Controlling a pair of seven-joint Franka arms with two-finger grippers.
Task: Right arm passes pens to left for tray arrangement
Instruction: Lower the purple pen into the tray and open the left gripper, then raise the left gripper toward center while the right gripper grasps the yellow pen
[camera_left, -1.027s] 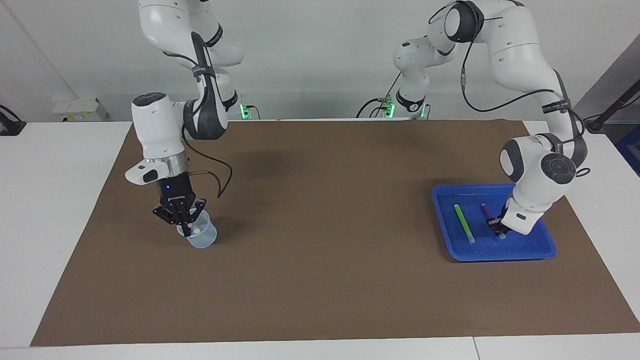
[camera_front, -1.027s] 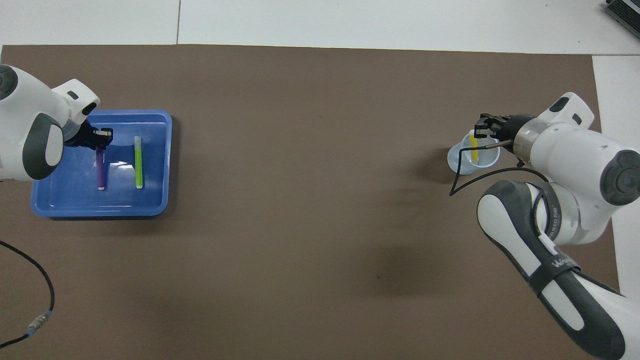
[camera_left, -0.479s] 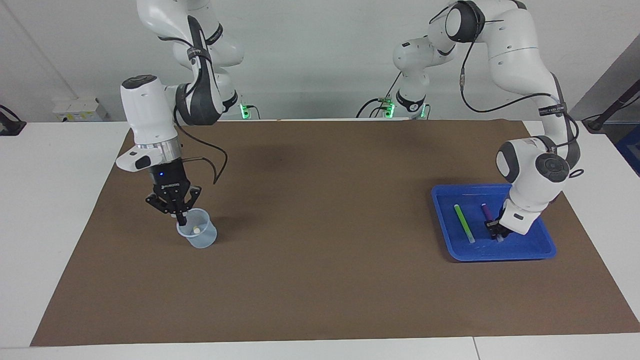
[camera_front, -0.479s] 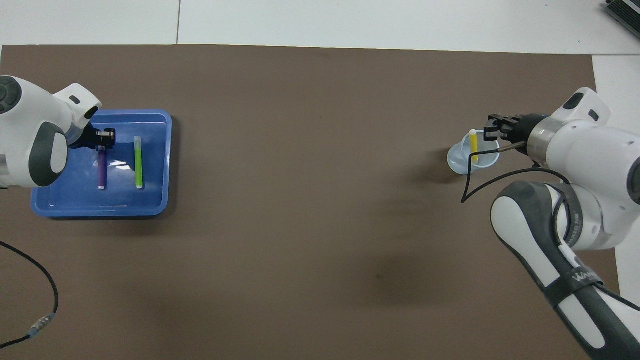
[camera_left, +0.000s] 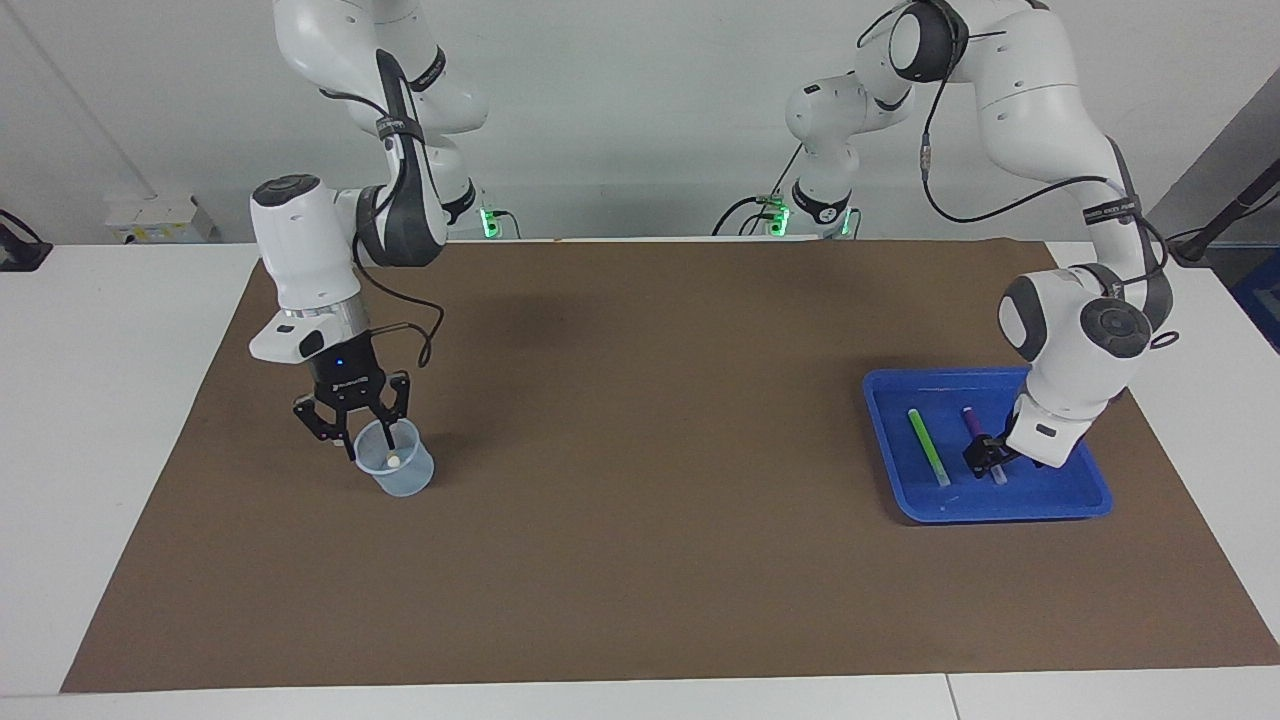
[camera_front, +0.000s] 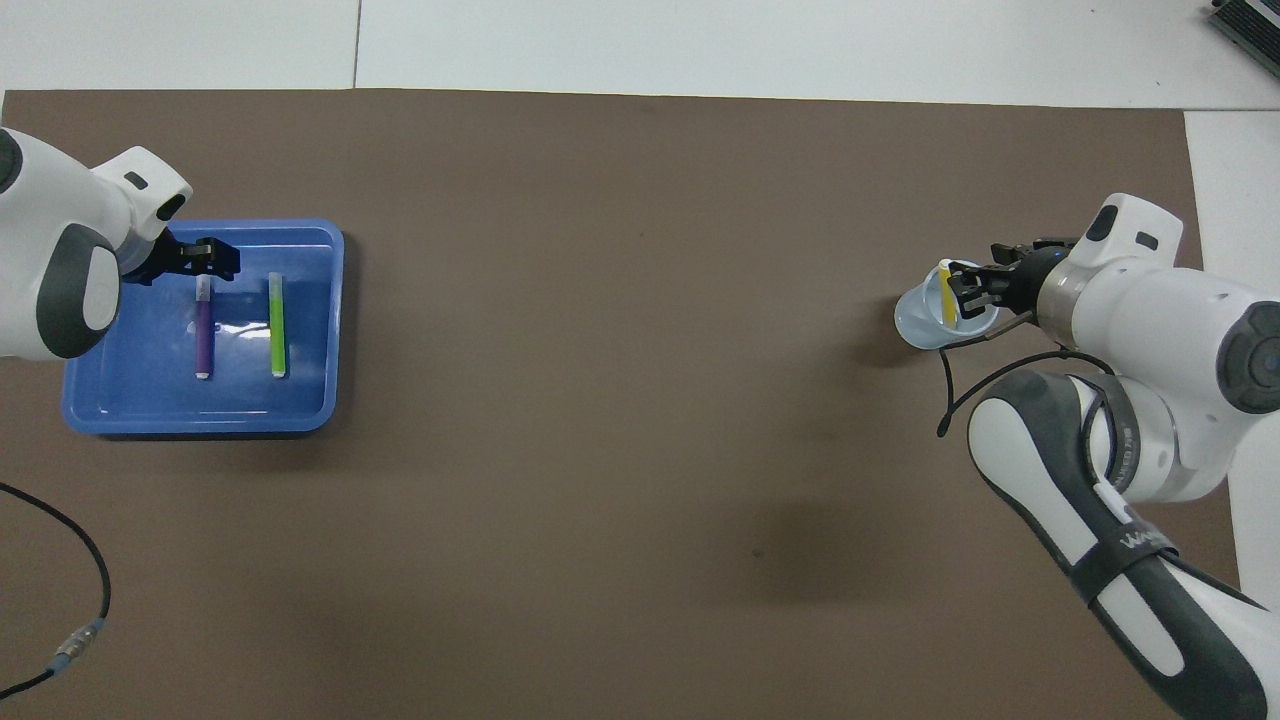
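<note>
Brown matting covers the surface; green pen (camera_left: 927, 446) and purple pen (camera_left: 979, 438) lie in the blue tray (camera_left: 1085, 494), left gripper (camera_left: 985, 458) open above. Right gripper (camera_left: 371, 431) part-open around the light, slippery yellow pen (camera_front: 946, 292) in the cup (camera_left: 410, 477); grip mid-barrel.

A robotics lab: two white arms (camera_left: 330, 240) bolted at a mat-covered table (camera_left: 100, 400).

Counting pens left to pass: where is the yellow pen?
In the cup at the right arm's end of the table stands the yellow pen, under the right end effector.
</note>
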